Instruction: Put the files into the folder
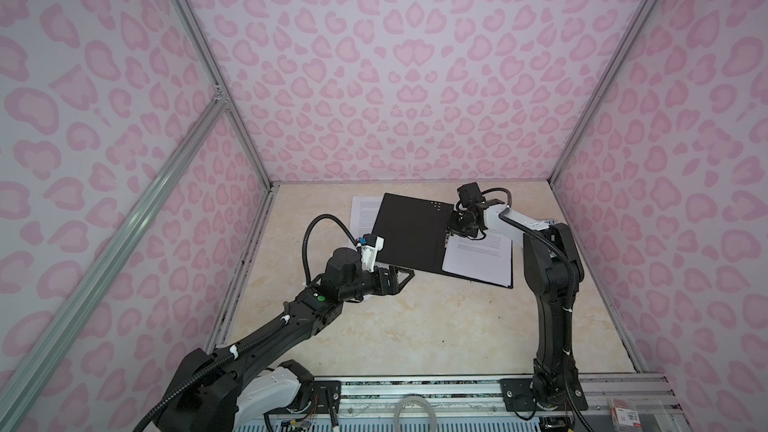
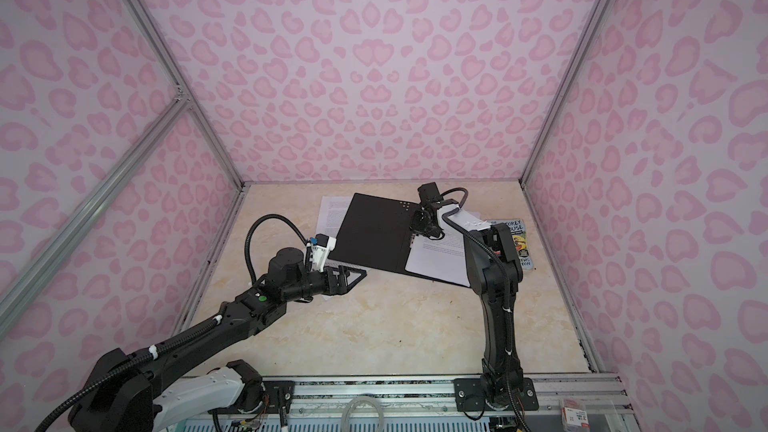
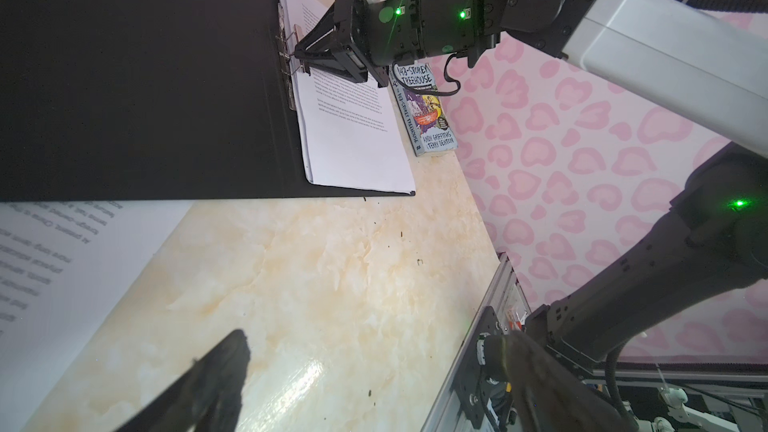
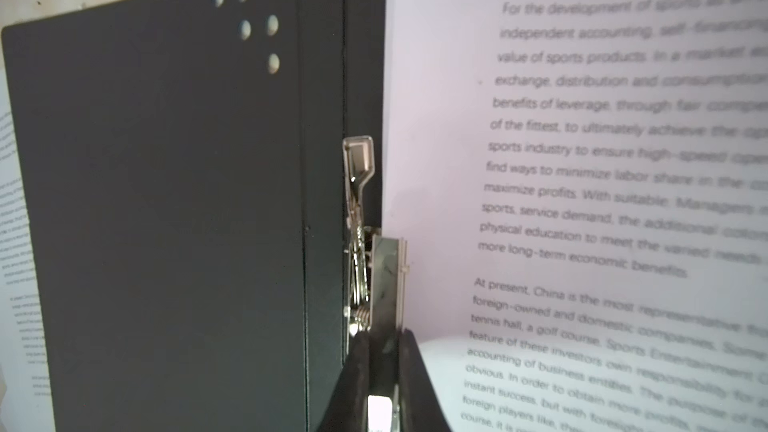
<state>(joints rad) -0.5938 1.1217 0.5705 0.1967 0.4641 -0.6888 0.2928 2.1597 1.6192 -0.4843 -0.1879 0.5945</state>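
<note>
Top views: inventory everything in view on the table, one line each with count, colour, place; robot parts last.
table: one, beige marbled, enclosure floor.
folder: one, black inside, lying open at the table's far middle.
metal spine clip: one, silver, on the folder's spine.
files: one stack, white with black text, on the folder's right half.
loose files: count unclear, white, poking from under the folder's left cover.
paperback book: one, colourful, just right of the folder.
left end effector: one, black, open, near the folder's near-left corner.
right end effector: one, black, closed on the metal spine clip.
</note>
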